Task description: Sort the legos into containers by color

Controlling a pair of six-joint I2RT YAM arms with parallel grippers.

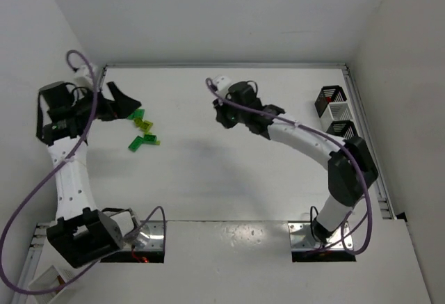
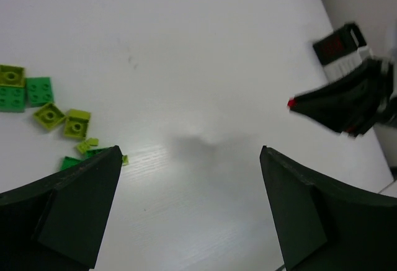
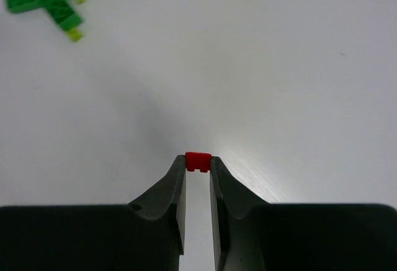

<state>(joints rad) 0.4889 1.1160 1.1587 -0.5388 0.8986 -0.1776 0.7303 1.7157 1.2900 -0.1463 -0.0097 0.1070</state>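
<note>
My right gripper (image 3: 198,163) is shut on a tiny red lego (image 3: 198,159), pinched at the fingertips above the bare table. In the top view this gripper (image 1: 224,116) hangs over the middle of the table. Green and lime legos (image 1: 142,133) lie scattered at the left; the left wrist view has them (image 2: 37,94) at its left edge. My left gripper (image 1: 126,102) stands open just beside them, with nothing between its fingers (image 2: 93,190). Two black slatted containers (image 1: 329,99) (image 1: 343,129) stand at the far right edge. One container (image 2: 338,46) appears beyond the right arm.
A metal rail (image 1: 367,144) runs along the table's right edge, close behind the containers. White walls close off the back and both sides. The right arm (image 1: 313,144) arcs over the right half of the table.
</note>
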